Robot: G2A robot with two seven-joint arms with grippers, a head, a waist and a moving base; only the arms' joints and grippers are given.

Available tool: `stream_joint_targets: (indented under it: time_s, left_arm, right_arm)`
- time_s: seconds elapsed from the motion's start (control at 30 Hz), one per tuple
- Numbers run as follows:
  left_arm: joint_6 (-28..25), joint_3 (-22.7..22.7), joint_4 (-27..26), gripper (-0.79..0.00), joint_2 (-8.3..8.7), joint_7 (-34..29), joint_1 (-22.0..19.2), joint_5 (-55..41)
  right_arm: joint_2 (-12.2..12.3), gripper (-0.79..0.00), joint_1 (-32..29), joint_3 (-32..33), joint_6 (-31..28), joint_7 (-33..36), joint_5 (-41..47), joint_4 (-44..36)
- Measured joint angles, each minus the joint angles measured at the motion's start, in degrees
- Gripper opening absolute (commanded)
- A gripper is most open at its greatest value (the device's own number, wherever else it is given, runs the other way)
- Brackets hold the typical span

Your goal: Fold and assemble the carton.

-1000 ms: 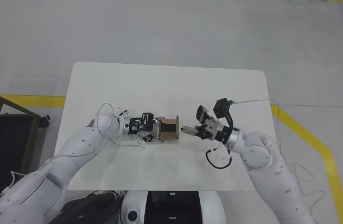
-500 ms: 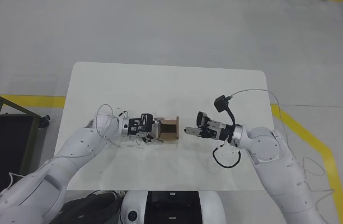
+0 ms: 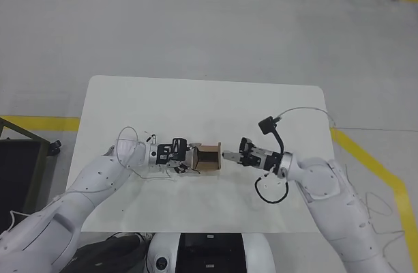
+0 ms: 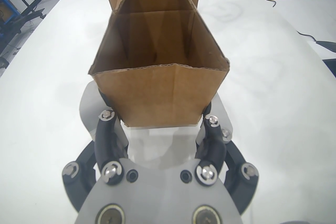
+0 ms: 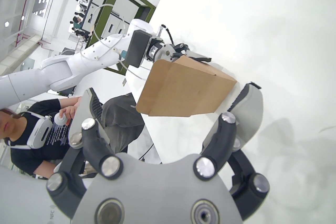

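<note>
Brown carton (image 3: 207, 157), mouth up, in left pincer (image 3: 191, 159)

Right gripper (image 3: 226, 158) backed off slightly from the carton (image 3: 207, 157) half a second ago, then closed back in. It's now just beside the carton's end flap, fingers spread. The right wrist rolled and the forearm swung to line up more squarely with the carton. The cable (image 3: 304, 110) above that wrist went from a straight run to an arch.
</note>
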Motion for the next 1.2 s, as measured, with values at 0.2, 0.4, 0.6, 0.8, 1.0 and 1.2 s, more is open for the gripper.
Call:
stream_joint_targets:
  time_s: [0.2,0.4,0.6,0.8,1.0,1.2]
  left_arm:
    - [-0.24,0.16,-0.21,-0.166,-0.13,-0.78,0.11,-0.46]
    - [-0.37,0.23,0.09,-0.172,-0.24,-1.00,0.01,-0.79]
    - [-0.45,0.41,0.41,-0.169,-0.33,-1.14,-0.10,-0.77]
    - [-0.45,0.57,0.67,-0.166,-0.46,-1.28,-0.21,-0.92]
    - [-0.46,0.72,0.85,-0.160,-0.53,-1.25,-0.33,-0.88]
    - [-0.38,0.88,0.81,-0.154,-0.61,-1.34,-0.31,-0.86]
  right_arm:
    - [0.21,0.000,0.54,-0.67,10.36,3.53,-0.64,-2.57]
    - [0.29,-0.200,1.45,-1.85,13.92,5.40,-0.80,-1.85]
    - [-0.02,-0.280,3.23,-4.11,14.78,5.38,-0.04,0.28]
    - [-0.41,-0.280,5.49,-6.88,16.36,5.12,-1.38,0.53]
    - [-0.58,-0.336,6.76,-9.31,19.74,4.74,-5.68,-1.22]
    - [-0.94,-0.357,7.95,-12.85,25.01,4.21,-12.00,-3.75]
